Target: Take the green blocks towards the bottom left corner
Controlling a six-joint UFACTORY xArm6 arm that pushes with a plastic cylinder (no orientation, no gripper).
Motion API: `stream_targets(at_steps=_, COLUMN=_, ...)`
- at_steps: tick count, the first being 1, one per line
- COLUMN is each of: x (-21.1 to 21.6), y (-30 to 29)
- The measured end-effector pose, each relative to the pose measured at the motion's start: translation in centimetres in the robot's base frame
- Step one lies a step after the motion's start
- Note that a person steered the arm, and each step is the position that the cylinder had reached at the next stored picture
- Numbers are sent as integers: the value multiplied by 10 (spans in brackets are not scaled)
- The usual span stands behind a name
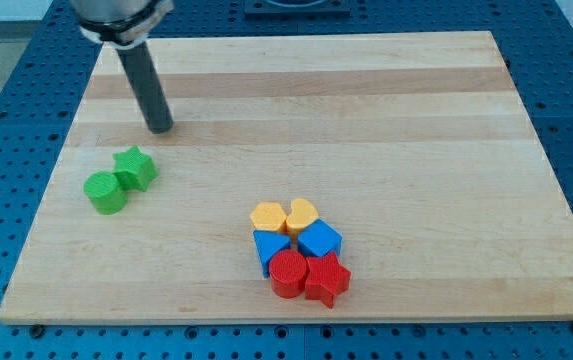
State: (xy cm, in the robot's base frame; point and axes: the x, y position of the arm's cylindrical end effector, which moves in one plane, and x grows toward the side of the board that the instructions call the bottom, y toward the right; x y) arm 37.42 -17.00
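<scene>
The tool, a straight dark rod, is seen coming down from the view's top left, and its tip [161,128] is set on the pale wooden surface [416,130]. The rod is a single solid piece, so nothing is spread, pressed together or pinched; nothing is held, and the tip is touching no block.

Just below the tip, slightly towards the view's left, the two green blocks are found. The green star [136,167] lies nearest the tip, a short gap of bare wood being left between them. The green cylinder [105,192] is placed beyond the star, lower and further to the view's left, and the two appear to touch. Both are located in the left part of the surface, above its bottom left corner.

Well apart from the tip, down and to the view's right, a tight cluster of six blocks is seen near the bottom edge. The side closest to the tip is formed by the yellow pentagon-like block [267,216] and the yellow heart [301,213]. Behind these, two blue blocks are set: one of unclear shape [270,247] and a blue cube [319,240]. Farthest from the tip, the red cylinder [288,273] and the red star [328,279] are packed side by side.
</scene>
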Motion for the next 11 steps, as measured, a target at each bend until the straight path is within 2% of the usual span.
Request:
stream_targets(at_steps=2, x=33, y=8)
stream_targets(at_steps=6, x=51, y=1)
stream_targets(at_steps=9, x=54, y=-30)
stream_targets(at_steps=11, x=73, y=-30)
